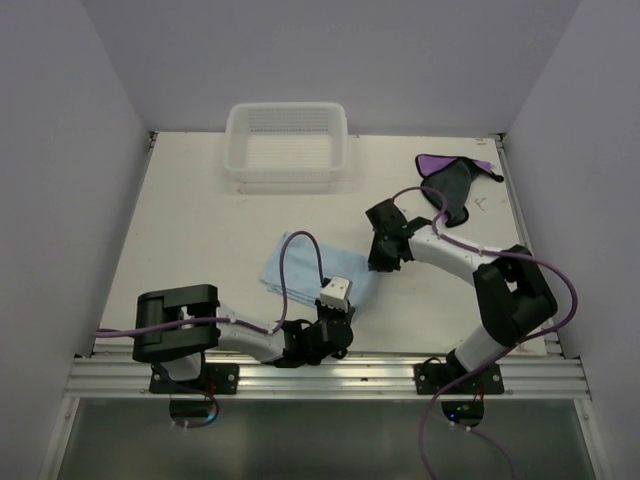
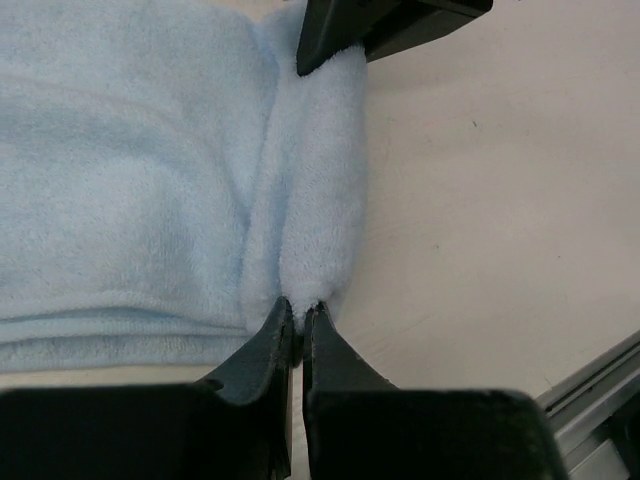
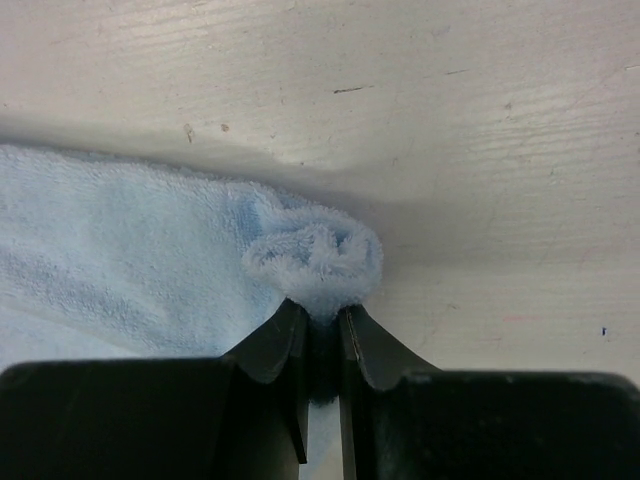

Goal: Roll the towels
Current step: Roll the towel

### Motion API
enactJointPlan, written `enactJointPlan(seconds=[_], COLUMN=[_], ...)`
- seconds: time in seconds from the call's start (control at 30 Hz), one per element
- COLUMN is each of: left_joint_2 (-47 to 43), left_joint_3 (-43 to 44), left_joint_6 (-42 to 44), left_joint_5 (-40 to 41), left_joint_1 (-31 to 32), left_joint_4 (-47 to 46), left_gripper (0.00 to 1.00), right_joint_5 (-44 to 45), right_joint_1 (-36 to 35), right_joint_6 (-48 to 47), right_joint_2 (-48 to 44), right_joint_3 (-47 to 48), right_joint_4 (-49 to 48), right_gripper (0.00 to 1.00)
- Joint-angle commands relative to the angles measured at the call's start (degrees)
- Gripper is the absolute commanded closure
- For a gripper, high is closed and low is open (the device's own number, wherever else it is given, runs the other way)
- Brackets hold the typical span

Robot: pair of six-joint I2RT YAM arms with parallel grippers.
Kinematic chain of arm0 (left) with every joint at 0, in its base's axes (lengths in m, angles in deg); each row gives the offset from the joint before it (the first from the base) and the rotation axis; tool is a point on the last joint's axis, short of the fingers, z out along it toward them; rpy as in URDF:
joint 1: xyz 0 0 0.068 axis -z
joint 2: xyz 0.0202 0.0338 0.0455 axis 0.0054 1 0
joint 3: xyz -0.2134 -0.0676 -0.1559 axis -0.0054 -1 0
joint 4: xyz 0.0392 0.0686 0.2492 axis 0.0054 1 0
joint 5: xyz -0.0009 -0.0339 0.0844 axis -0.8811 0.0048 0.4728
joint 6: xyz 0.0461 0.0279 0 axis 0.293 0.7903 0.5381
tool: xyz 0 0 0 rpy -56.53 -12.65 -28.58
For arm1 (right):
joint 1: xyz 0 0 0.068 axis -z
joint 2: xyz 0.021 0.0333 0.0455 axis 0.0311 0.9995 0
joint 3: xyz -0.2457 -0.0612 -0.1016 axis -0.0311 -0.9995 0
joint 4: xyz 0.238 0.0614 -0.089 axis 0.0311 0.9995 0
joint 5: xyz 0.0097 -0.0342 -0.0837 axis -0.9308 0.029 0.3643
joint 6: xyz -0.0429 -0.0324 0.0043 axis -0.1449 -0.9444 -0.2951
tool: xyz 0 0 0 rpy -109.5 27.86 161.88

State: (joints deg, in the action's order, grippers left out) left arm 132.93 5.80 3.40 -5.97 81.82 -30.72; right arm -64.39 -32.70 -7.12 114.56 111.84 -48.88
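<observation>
The light blue towel (image 1: 300, 262) lies in the middle of the table, its right edge turned over into a short roll (image 2: 320, 180). My left gripper (image 1: 345, 300) is shut on the near end of that roll, seen in the left wrist view (image 2: 300, 308). My right gripper (image 1: 383, 262) is shut on the far end of the roll, where the curled end (image 3: 315, 262) shows above its fingertips (image 3: 320, 312). The purple towel with its dark side (image 1: 452, 182) lies crumpled at the far right, apart from both grippers.
A white basket (image 1: 288, 142) stands at the far edge of the table, behind the blue towel. The metal rail (image 1: 320, 375) runs along the near edge. The right gripper's finger (image 2: 380, 25) shows at the top of the left wrist view.
</observation>
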Motion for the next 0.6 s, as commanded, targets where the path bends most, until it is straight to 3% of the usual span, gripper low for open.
enactJointPlan(seconds=[0.0,0.57], left_joint_2=[-3.9,-14.0], left_joint_3=[-3.7,-15.3], left_joint_6=[-6.0,-15.1], left_joint_5=[-2.3,-9.3], left_joint_1=[0.3,-1.7], left_joint_4=[-1.9,-10.9], left_gripper=[1.0,1.0], right_joint_5=[7.8,20.5], right_joint_1=[0.3,-4.1], right_joint_6=[-1.4,-3.1], right_joint_2=[0.8,9.7], right_joint_3=[5.3,19.8], right_joint_4=[3.1,18.9], right_gripper=[1.0,1.0])
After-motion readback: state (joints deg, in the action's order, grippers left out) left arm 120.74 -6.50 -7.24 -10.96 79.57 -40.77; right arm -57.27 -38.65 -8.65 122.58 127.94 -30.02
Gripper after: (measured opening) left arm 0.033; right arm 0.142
